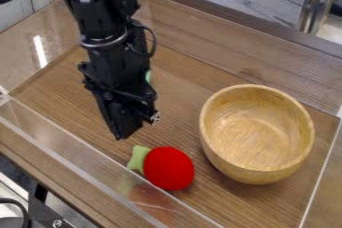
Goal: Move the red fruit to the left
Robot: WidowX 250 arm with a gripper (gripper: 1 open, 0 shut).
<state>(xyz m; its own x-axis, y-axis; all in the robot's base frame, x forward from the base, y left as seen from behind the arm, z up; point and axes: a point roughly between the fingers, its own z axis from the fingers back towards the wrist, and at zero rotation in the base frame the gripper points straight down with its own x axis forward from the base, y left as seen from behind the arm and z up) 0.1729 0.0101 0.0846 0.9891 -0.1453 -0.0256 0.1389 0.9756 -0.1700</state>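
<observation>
small rounded bright red toy fruit with light green leafy cap (166,167) sits free on wooden desk (201,57), near front edge, just left of round wooden bowl (257,133); black robot fingers (124,129) hang above and left of it, not touching, gripping nothing; open or closed, can't tell; guessing fruit already dropped at left spot, or regrasp needed
</observation>
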